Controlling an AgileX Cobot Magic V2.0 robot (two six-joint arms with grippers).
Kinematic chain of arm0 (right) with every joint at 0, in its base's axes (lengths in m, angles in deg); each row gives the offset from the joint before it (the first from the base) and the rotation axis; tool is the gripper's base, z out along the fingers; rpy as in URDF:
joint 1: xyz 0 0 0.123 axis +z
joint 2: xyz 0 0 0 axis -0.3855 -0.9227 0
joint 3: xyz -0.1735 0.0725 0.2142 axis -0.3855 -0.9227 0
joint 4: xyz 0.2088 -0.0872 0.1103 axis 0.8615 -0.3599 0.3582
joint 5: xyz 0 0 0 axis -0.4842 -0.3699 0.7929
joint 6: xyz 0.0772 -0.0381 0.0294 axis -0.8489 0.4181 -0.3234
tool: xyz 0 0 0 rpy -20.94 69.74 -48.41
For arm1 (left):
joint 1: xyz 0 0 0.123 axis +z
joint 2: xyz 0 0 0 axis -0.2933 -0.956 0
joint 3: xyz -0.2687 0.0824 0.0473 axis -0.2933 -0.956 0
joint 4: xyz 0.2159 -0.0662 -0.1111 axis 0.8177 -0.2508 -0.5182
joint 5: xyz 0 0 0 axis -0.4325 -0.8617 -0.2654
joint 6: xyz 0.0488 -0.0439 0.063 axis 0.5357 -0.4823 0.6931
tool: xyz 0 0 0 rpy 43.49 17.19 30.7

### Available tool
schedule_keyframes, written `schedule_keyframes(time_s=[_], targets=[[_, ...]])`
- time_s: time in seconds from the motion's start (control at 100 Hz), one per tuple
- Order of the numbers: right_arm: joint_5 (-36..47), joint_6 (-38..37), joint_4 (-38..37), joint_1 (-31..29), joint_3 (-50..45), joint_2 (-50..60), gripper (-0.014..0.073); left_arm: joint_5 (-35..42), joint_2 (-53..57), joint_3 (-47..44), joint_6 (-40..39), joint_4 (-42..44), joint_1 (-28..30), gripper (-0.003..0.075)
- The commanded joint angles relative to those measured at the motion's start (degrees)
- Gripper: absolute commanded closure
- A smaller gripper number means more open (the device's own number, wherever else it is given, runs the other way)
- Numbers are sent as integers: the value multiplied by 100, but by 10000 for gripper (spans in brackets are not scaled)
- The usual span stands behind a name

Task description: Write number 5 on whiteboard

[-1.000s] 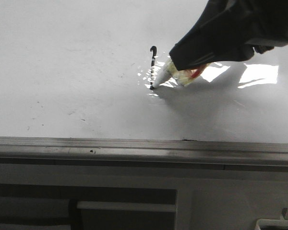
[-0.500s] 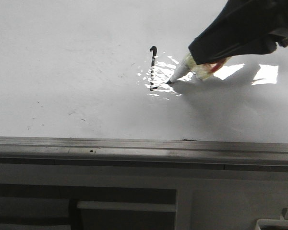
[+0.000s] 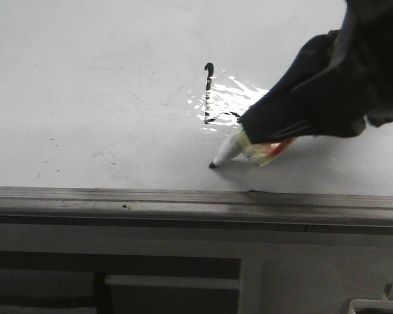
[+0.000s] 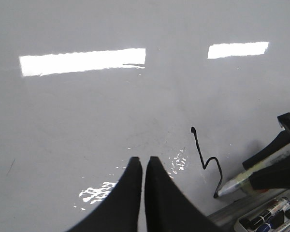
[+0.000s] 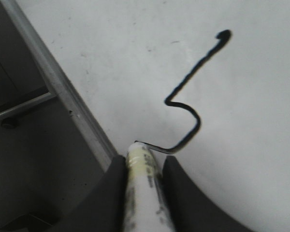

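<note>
Right gripper [image 5: 144, 166] clamps marker [image 5: 144, 193], tip on whiteboard [image 3: 85, 98].
Wrist views show the 5 [image 5: 188, 101] with its curve, hidden in front; left gripper [image 4: 144, 166] pressed together.

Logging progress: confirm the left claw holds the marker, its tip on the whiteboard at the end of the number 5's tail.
Wrong arm. The right claw grips the marker, as the right wrist view shows; the left claw is shut and empty. The tip does sit on the whiteboard at the number 5's tail end.

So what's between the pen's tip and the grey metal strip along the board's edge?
Only bare glossy whiteboard; in the front view nothing lies between the marker tip and the grey strip.
</note>
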Motion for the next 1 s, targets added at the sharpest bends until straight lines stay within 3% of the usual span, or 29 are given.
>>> schedule_keyframes(time_s=[0.0,0.21,0.38,0.63,0.99], targets=[[566,11,10,166,110,-145,645,402,-21,161,-37,-100,11,741],[256,11,-1,212,457,240,645,402,-21,161,-37,-100,11,741],[605,11,-222,189,727,654,645,402,-21,161,-37,-100,11,741],[755,11,-223,-179,727,469,645,402,-21,161,-37,-100,11,741],[766,11,-223,-189,727,177,645,402,-21,161,-37,-100,11,741]])
